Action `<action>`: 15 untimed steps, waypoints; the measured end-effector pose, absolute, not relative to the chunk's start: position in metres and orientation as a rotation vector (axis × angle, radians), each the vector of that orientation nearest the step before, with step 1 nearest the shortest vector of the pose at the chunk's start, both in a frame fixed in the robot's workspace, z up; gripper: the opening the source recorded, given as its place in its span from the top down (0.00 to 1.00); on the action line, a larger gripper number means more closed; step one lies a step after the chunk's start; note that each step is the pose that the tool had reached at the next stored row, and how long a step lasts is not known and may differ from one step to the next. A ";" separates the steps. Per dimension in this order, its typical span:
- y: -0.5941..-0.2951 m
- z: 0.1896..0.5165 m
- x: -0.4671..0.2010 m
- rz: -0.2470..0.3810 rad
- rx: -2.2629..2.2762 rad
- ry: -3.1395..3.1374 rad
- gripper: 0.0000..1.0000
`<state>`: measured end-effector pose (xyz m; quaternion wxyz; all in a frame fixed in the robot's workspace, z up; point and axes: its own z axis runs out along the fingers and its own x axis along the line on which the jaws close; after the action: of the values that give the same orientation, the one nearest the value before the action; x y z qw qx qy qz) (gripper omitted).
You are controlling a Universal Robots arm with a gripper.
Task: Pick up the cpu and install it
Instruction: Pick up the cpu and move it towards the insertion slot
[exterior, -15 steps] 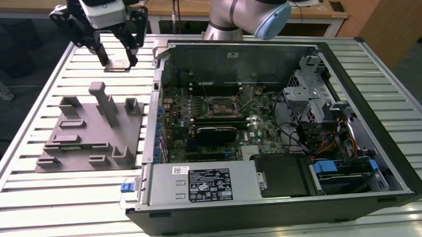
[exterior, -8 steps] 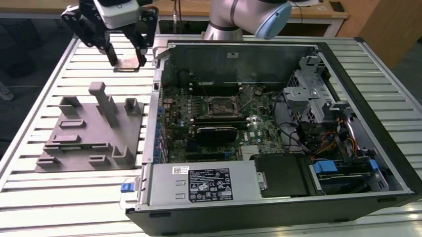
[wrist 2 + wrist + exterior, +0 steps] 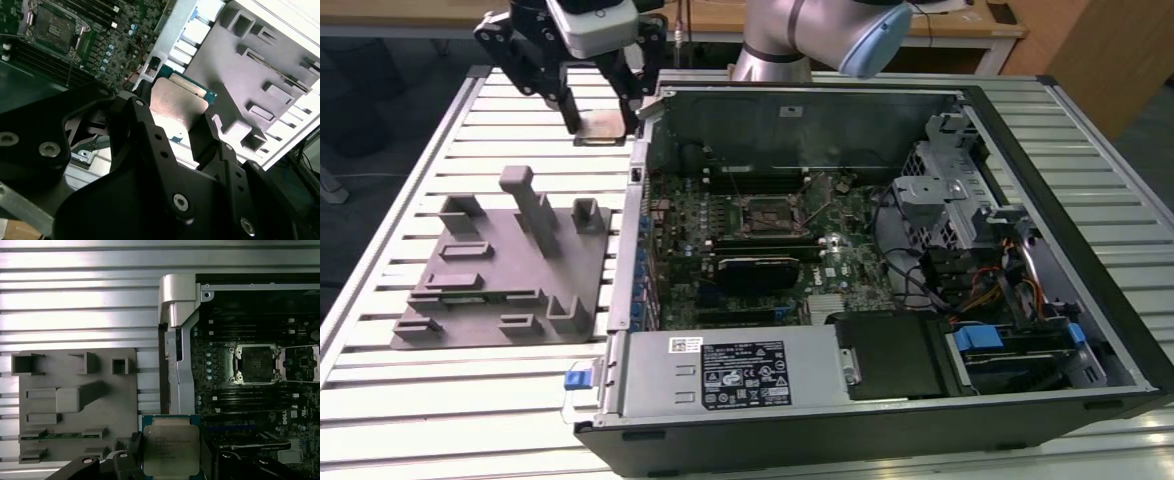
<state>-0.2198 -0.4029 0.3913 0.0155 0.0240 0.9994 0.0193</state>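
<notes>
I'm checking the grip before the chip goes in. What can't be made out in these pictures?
- The chip's underside: it faces away from every camera.
- One edge of the chip: cut off by the picture's edge in the first wrist view.
- Where the gripper presses on the chip's sides: hidden by the gripper's own body in the second wrist view.
- The socket's pins: too small in every view.

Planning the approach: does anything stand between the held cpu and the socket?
The cpu, held in the gripper outside the case, has the case's side wall between it and the open socket. Nothing covers the socket.
</notes>
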 end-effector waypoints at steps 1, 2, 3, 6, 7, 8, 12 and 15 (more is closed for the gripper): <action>-0.403 0.391 -0.217 0.060 0.075 3.109 0.46; -0.403 0.391 -0.215 0.060 0.075 3.109 0.46; -0.403 0.391 -0.213 0.060 0.074 3.109 0.46; -0.403 0.391 -0.205 0.060 0.075 3.109 0.46; -0.403 0.391 -0.203 0.060 0.075 3.109 0.46; -0.403 0.391 -0.200 0.060 0.075 3.109 0.46; -0.403 0.391 -0.190 0.060 0.075 3.109 0.46; -0.403 0.391 -0.182 0.060 0.075 3.109 0.46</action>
<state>-0.1824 -0.4029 0.3913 0.0155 0.0240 0.9994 0.0193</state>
